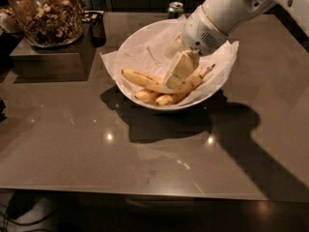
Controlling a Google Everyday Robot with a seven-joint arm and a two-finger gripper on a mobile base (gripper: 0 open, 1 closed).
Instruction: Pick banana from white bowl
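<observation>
The white bowl (145,42), lined with crinkled white paper, stands at the middle back of the table. The banana (142,79), long, yellow and speckled, lies across its front part, above two slimmer bananas (155,98). My gripper (172,65) reaches down into the bowl from the upper right. It is open, with its near finger (178,70) lowered onto the banana's middle and hiding part of it. The far finger sits further back over the paper.
A glass jar of nuts (46,13) stands on a dark box (48,57) at the back left, with a black holder (96,25) beside it. A green can (175,7) stands behind the bowl. The table's front edge runs near the frame's bottom.
</observation>
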